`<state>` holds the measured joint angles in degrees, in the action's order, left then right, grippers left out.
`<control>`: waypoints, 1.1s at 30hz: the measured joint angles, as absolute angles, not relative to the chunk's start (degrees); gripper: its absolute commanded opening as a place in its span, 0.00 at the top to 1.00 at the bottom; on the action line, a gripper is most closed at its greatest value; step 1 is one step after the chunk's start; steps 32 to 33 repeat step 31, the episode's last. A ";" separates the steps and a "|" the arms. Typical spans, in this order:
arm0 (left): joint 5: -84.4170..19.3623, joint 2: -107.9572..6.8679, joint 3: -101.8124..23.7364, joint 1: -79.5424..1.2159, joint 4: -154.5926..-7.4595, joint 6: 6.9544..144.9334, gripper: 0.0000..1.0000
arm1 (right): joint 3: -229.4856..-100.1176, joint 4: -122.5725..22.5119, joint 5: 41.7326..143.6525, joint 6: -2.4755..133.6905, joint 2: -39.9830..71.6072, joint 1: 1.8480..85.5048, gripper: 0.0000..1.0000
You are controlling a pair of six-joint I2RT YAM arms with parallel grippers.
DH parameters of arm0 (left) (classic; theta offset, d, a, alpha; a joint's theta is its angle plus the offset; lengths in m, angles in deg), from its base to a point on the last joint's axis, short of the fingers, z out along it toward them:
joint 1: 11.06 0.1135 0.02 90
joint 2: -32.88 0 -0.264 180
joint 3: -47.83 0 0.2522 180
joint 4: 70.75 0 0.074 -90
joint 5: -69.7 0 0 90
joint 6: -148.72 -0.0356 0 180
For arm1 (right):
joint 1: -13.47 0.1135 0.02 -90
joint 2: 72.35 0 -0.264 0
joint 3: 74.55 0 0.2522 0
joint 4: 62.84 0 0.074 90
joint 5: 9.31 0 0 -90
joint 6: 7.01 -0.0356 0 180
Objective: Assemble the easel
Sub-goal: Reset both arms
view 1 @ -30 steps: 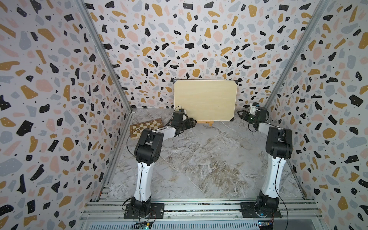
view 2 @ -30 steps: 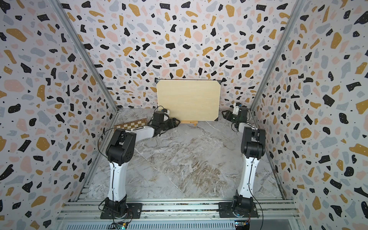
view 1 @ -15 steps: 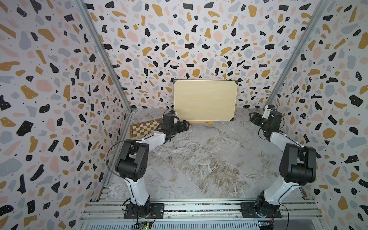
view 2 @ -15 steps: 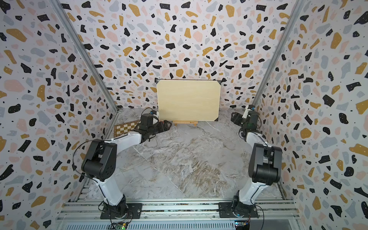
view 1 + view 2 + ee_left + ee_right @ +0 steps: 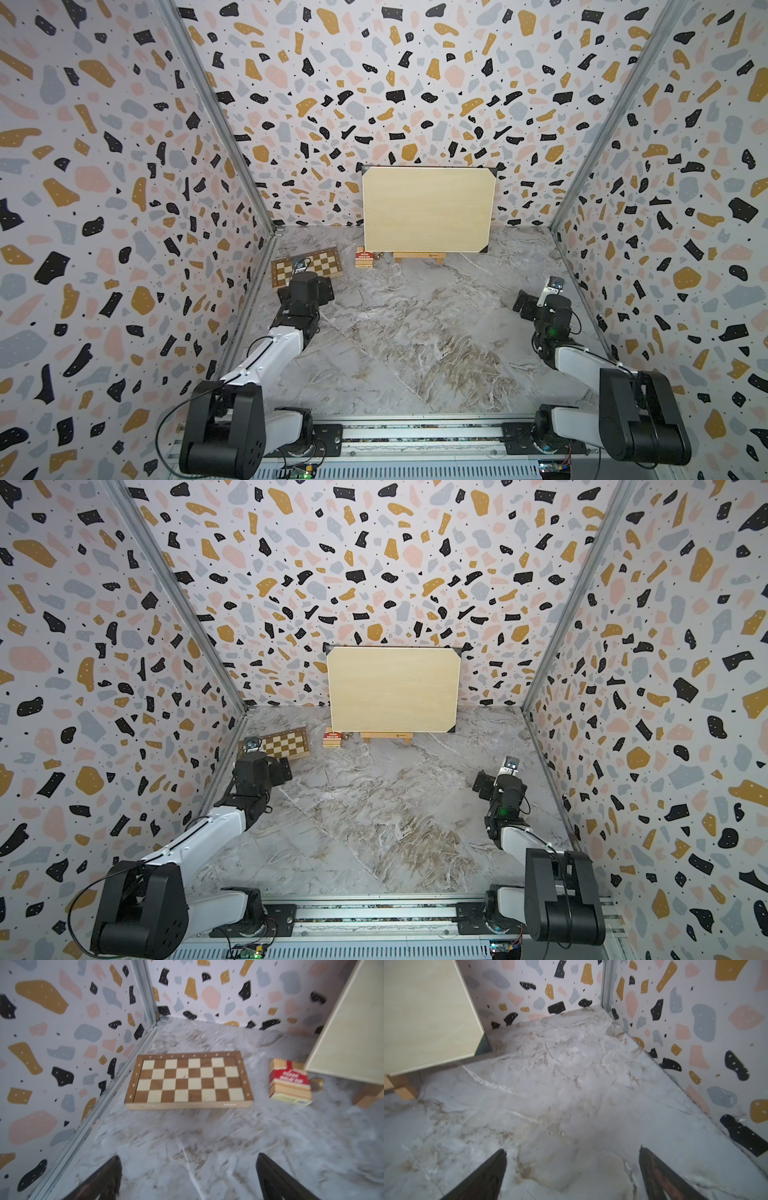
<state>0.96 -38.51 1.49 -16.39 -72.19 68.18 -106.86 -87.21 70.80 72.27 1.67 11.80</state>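
two grippers have drawn back from the rear, fingers spread wide and empty — the left gripper [image 5: 188,1159] and right gripper [image 5: 572,1150]. the small orange-brown wooden easel [image 5: 419,256] stands at the back, bearing the large pale rectangular board [image 5: 428,208], so assembly looks finished.

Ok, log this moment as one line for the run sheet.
easel: pale board standing on its ledge | left hand: open, empty, near chessboard | right hand: open, empty, over tabletop
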 measured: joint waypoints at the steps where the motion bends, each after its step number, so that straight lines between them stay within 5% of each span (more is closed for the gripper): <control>1: 0.98 -38.88 3.63 -15.86 -71.60 67.41 0.01 | -105.83 -89.39 71.20 73.19 3.28 12.04 0.00; 10: -7.11 -35.45 12.92 -12.36 -55.56 63.78 0.01 | -97.74 -113.57 79.74 83.22 10.76 19.56 0.00; 19: -12.83 -46.31 18.80 -11.82 -40.21 62.30 0.01 | -100.32 -115.91 79.02 83.68 12.79 17.88 0.00; 33: -12.48 -48.08 16.74 -11.82 -39.49 62.34 0.01 | -100.58 -115.97 79.26 83.70 12.83 17.86 0.00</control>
